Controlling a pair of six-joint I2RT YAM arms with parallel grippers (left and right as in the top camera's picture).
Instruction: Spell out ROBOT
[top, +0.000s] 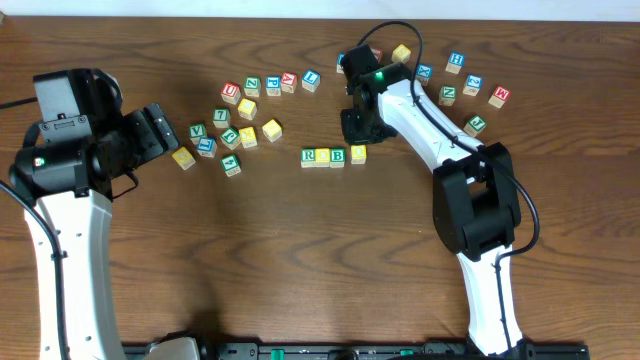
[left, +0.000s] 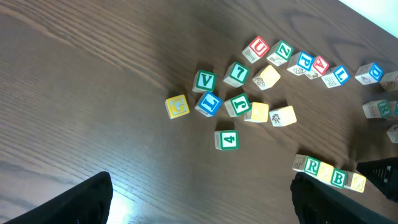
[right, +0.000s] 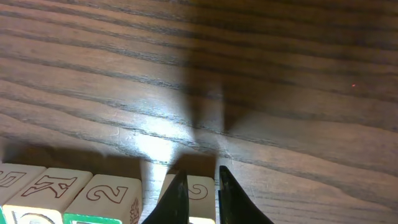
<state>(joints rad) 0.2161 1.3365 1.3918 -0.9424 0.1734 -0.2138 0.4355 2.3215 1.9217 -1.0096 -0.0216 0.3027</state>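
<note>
A row of letter blocks lies mid-table: a green R (top: 309, 156), a yellow block (top: 323, 156), a green B (top: 338, 156) and, with a small gap, another yellow block (top: 358, 153). The row also shows in the left wrist view (left: 324, 172). My right gripper (top: 356, 132) hovers just behind that last yellow block. In the right wrist view its fingers (right: 202, 173) are nearly together, in front of the block (right: 200, 188), which is wider than the gap between them; they hold nothing. My left gripper (top: 160, 130) is wide open and empty (left: 202, 199) at the left.
A loose cluster of blocks (top: 232, 135) lies left of centre, with a line of blocks (top: 270, 85) behind it. More blocks (top: 460, 85) are scattered at the back right, around the right arm. Bare wood lies in front of the row.
</note>
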